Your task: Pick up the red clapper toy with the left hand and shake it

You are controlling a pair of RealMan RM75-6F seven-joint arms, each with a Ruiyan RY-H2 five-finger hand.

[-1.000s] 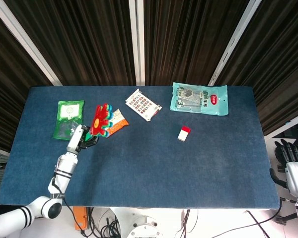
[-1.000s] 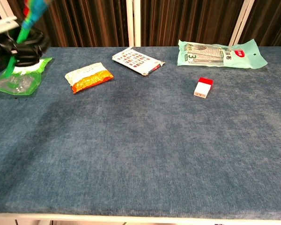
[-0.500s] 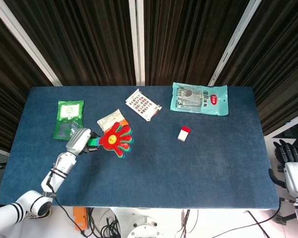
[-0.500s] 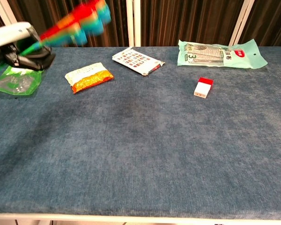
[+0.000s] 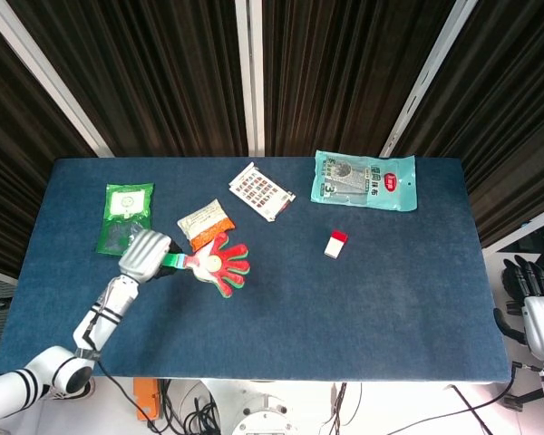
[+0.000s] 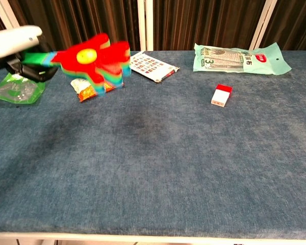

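Note:
My left hand (image 5: 145, 255) grips the green handle of the red clapper toy (image 5: 219, 264) over the left part of the blue table. The toy is hand-shaped, red on top with coloured layers beneath and a yellow dot in its palm. In the chest view the left hand (image 6: 18, 46) holds the red clapper toy (image 6: 94, 60) in the air, its flat hand pointing right and slightly blurred. My right hand (image 5: 532, 294) hangs off the table's right edge, low at the frame's side, with nothing in it and its fingers apart.
A green pouch (image 5: 124, 216) lies at the far left. An orange and white snack packet (image 5: 205, 223) sits just behind the toy. A printed card packet (image 5: 260, 191), a teal bag (image 5: 364, 180) and a small red and white box (image 5: 335, 243) lie further right.
The left hand has swung the clapper down and to the right, from upright near the green pouch to flat, pointing right. The right hand has not moved.

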